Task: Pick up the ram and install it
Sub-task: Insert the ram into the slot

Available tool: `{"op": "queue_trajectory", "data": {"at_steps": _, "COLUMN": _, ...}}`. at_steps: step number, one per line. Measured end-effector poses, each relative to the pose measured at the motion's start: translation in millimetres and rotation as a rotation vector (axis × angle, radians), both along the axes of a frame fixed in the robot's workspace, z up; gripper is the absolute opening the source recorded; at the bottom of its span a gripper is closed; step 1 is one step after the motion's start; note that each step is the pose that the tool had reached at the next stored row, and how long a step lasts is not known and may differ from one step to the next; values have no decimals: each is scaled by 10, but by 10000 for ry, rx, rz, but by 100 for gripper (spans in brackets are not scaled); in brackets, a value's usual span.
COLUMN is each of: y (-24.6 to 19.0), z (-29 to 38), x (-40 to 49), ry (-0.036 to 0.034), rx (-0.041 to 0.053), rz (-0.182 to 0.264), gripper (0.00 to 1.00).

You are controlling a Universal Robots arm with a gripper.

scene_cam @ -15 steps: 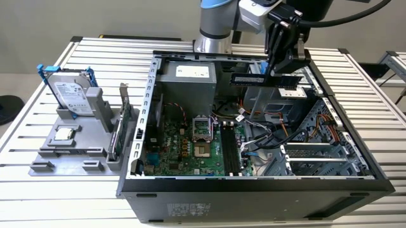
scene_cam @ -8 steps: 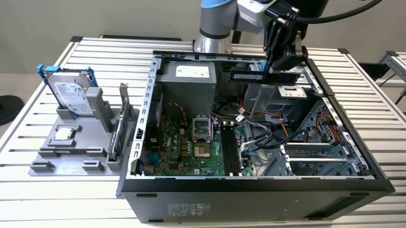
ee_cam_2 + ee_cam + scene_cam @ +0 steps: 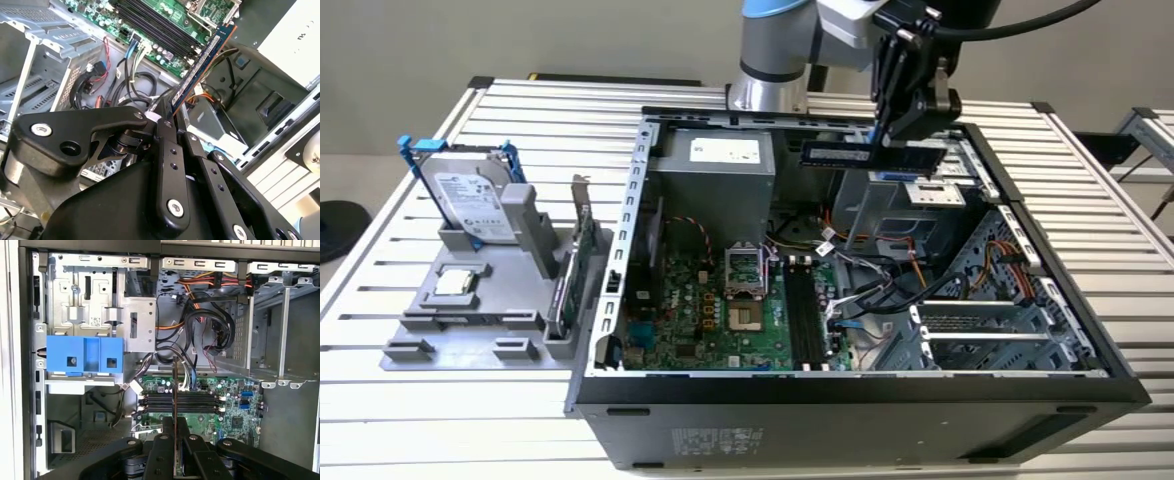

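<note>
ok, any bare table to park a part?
Bare table between the grey fixture and the near edge, and at the exterior view's right of the case. Crowded: cables beside the motherboard. The gripper holds the ram above.

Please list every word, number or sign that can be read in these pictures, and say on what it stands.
None can be read.
White label on the power supply: too small.
Label on the hard drive: blurred.
Sticker on the ram, held in the gripper: too small.
Print on the near wall of the case: too small.
</note>
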State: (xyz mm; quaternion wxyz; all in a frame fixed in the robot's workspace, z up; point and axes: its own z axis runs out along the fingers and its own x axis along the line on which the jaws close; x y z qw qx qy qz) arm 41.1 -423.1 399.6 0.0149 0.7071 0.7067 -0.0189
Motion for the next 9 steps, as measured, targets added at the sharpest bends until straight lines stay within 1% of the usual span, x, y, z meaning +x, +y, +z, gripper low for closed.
{"op": "queue_trajectory", "data": {"at_steps": 9, "y": 116, "z": -2, "x": -3, "ry": 0, "rx": -1, "rz": 0, "gripper": 0}}
